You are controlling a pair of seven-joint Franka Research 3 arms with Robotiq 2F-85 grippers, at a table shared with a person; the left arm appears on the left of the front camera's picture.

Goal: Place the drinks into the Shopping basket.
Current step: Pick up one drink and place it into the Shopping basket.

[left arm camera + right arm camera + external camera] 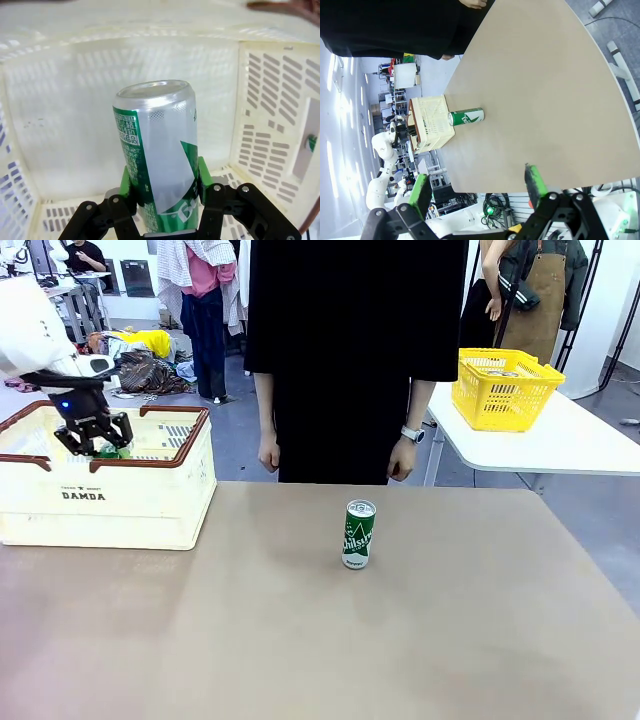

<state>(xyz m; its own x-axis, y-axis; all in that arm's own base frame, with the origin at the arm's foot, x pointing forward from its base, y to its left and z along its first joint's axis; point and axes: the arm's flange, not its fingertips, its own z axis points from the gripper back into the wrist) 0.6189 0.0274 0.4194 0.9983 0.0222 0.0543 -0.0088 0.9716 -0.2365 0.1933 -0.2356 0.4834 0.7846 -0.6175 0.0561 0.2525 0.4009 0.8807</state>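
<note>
1. Hanging inside the Shopping basket [130, 502], the left gripper [93, 436] is seen at the table's left side, level with the basket's dark brown rim.
2. Its green pads are clamped on opposite sides of a green can [155, 150], which is held lengthwise between the fingers, silver end pointing away from the wrist and deeper into the basket.
3. Cream slotted walls are seen all around the held can; whether it touches the basket's bottom cannot be told.
4. A second green can [358, 534] is stood upright near the middle of the brown table [300, 650], well apart from the basket.
5. The right gripper [477, 180] is held with its jaws wide apart and nothing between them, beyond the table's edge.
6. A person [345, 340] in black is stood at the far side, both hands hung down.
7. A yellow mesh basket [505, 390] is set on a white table [580, 445] behind, to the right.
</note>
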